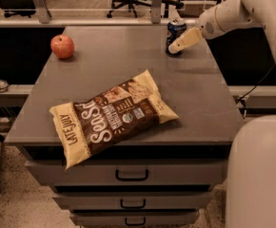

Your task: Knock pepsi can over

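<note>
The pepsi can (175, 32) is a small dark blue can with a silver top. It stands upright at the far right of the grey cabinet top (128, 75). My gripper (174, 48) reaches in from the right on a white arm. Its pale tip is at the can's lower left part, in front of it.
A red apple (62, 46) sits at the far left of the top. A brown and yellow chip bag (110, 115) lies near the front middle. The robot's white body (259, 170) fills the lower right. Office chairs stand behind the cabinet.
</note>
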